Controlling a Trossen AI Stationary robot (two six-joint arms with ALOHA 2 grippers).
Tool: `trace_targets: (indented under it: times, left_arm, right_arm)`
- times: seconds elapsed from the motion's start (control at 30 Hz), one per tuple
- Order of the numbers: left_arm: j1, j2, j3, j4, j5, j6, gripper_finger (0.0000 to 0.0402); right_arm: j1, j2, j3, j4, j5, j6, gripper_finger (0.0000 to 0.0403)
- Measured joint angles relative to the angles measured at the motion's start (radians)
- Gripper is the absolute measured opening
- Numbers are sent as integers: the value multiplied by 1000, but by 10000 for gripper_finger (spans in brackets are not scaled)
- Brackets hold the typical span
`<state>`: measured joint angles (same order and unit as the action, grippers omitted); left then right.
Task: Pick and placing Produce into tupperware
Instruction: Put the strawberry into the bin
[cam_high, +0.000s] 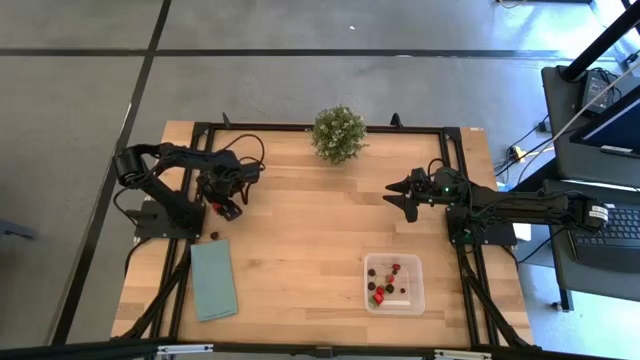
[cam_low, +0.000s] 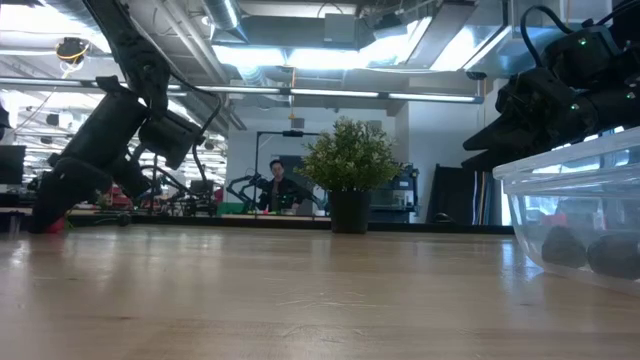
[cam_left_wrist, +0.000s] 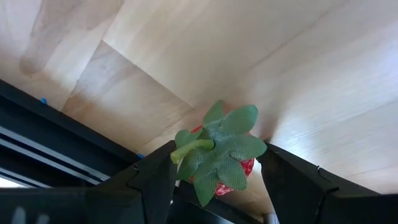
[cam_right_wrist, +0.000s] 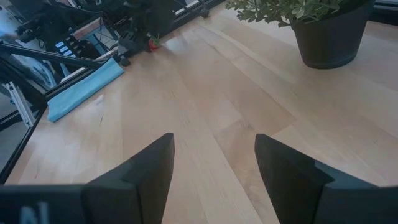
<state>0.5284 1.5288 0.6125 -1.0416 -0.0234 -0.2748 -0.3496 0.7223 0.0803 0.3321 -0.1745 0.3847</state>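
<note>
- The tupperware (cam_high: 394, 282), a clear lidless container with rounded corners, sits on the wooden bench (cam_high: 300, 240) at the lower right of the high view, below the right arm.
- Inside it lie several small pieces of produce (cam_high: 383, 287), some bright red and some dark, gathered mostly toward the container's left half and middle.
- In the low view the tupperware (cam_low: 585, 215) fills the right edge of the frame; through its clear wall two dark rounded pieces show on its floor.
- The left gripper (cam_high: 222, 207) is at the left of the high view, low over the bench near its left edge. Its jaws are part open around a red strawberry-like piece (cam_left_wrist: 219, 155) with a green leafy cap, seen between the two dark fingers in the left wrist view.
- In the low view that same red piece (cam_low: 53, 224) shows at the far left, right at the bench surface under the left gripper (cam_low: 48, 218).
- One dark berry (cam_high: 213, 235) lies loose on the bench just below the left gripper, close to the top edge of the teal cloth (cam_high: 213, 280), which lies flat at the lower left.
- The right gripper (cam_high: 399, 198) hangs over the right-centre of the bench, above the tupperware in the high view and apart from it. Its jaws are released and hold nothing; bare wood shows between them in the right wrist view (cam_right_wrist: 214, 186).
- A green potted plant (cam_high: 338, 134) stands at the top centre of the bench.
- A person (cam_low: 276, 186) shows far back in the room in the low view.
</note>
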Motion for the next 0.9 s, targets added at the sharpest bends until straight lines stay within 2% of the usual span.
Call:
trace_targets:
  times: [0.27,0.4,0.67,0.9]
  left_arm:
    - [8,0,0,5,4,16,216]
    - [8,0,0,11,14,16,193]
    - [8,0,2,16,26,16,120]
    - [7,0,3,19,48,29,114]
  right_arm:
    - [0,0,0,0,0,-11,226]
    - [0,0,0,0,0,-25,226]
    - [0,0,0,0,0,-26,226]
    - [0,0,0,0,0,-25,226]
